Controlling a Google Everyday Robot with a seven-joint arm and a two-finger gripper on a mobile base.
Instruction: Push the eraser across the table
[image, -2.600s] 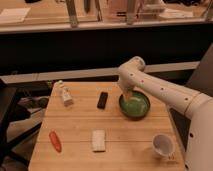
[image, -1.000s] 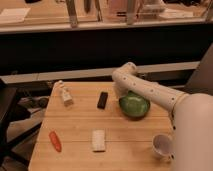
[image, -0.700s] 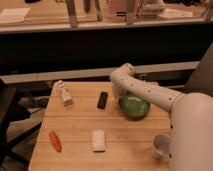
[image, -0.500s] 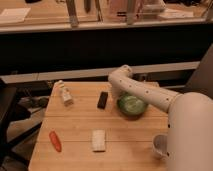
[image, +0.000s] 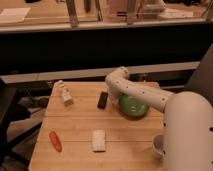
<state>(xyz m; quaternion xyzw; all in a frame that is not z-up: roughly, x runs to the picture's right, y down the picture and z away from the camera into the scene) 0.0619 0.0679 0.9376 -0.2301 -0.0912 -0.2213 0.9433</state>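
Note:
The eraser (image: 102, 99) is a small flat black block lying on the far middle of the light wooden table (image: 80, 125). My white arm reaches in from the lower right, passing over the green bowl. Its wrist bends down just right of the eraser. The gripper (image: 112, 94) is at the end of that wrist, close beside the eraser's right edge and low over the tabletop. I cannot tell whether it touches the eraser.
A green bowl (image: 133, 106) sits right of the eraser, partly under my arm. A pale whitish block (image: 99, 140) lies at the front middle, an orange carrot-like thing (image: 55, 141) at the front left, a small white bottle (image: 63, 93) at the far left, and a white cup (image: 159, 146) at the front right.
My arm has swung left from above the green bowl to right beside the eraser. The eraser and the other things have not moved.

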